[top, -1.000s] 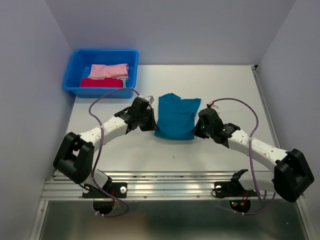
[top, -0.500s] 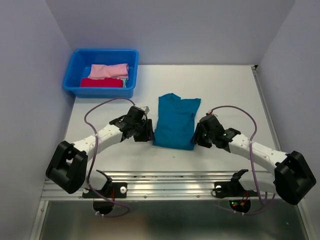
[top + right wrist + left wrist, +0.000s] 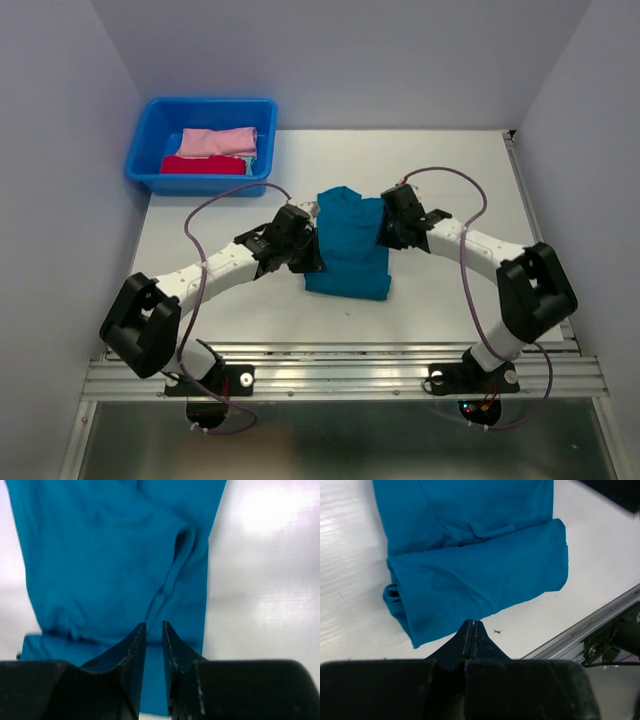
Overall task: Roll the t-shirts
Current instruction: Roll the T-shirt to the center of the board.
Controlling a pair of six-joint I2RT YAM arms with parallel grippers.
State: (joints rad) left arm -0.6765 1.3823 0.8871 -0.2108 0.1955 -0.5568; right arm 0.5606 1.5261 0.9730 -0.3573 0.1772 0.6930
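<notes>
A teal-blue t-shirt (image 3: 348,250) lies in the middle of the table, its near end turned over into a thick roll (image 3: 485,580). My left gripper (image 3: 306,256) is at the shirt's left edge; its jaws are pressed together and hold nothing, the tips (image 3: 472,623) just short of the roll. My right gripper (image 3: 386,232) hangs over the shirt's right side, and its fingertips (image 3: 153,625) stand a narrow gap apart above the cloth (image 3: 110,555) with nothing between them. A pink t-shirt bundle (image 3: 220,142) and a red one (image 3: 203,166) lie in the tub.
A bright-blue plastic tub (image 3: 152,135) stands at the back left corner of the white table (image 3: 450,170). The metal rail (image 3: 350,378) runs along the near edge, also visible in the left wrist view (image 3: 600,615). Purple-grey walls close in on both sides.
The left gripper opened and closed again; the right one opened and is still closing. The left gripper has come in against the shirt's left edge. The right arm has swung back and inward over the shirt's right side.
</notes>
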